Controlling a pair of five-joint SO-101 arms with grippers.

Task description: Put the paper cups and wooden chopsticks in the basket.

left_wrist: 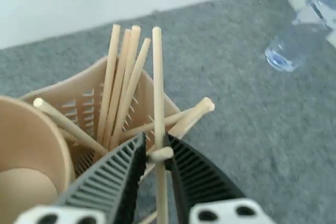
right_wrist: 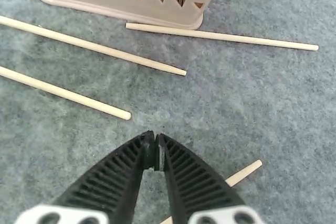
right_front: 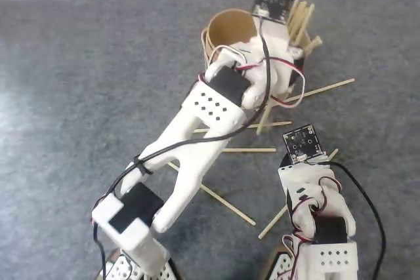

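Several pale wooden chopsticks point(right_front: 226, 202) lie scattered on the grey carpet point(right_front: 79, 83), most of them between the two arms and near the beige plastic basket point(left_wrist: 86, 103) with its perforated walls. More sticks stand bundled inside that basket, leaning on its far wall. A brown paper cup point(left_wrist: 26, 145) stands mouth up right at the basket's side; whether it sits inside or just beside it cannot be told from these angles.

The left gripper point(left_wrist: 156, 153) hangs over the basket, its jaws clamped on a single chopstick point(left_wrist: 157, 77) that stands nearly upright in front of the bundled ones. The right gripper point(right_wrist: 156, 148) is low over the carpet near the basket's foot, its jaws pressed together with nothing between them. One loose stick point(right_wrist: 244, 172) lies just beside it, partly hidden under the jaws, and three others lie between it and the basket. A clear plastic bottle point(left_wrist: 299, 35) is on the carpet, well apart from the basket.
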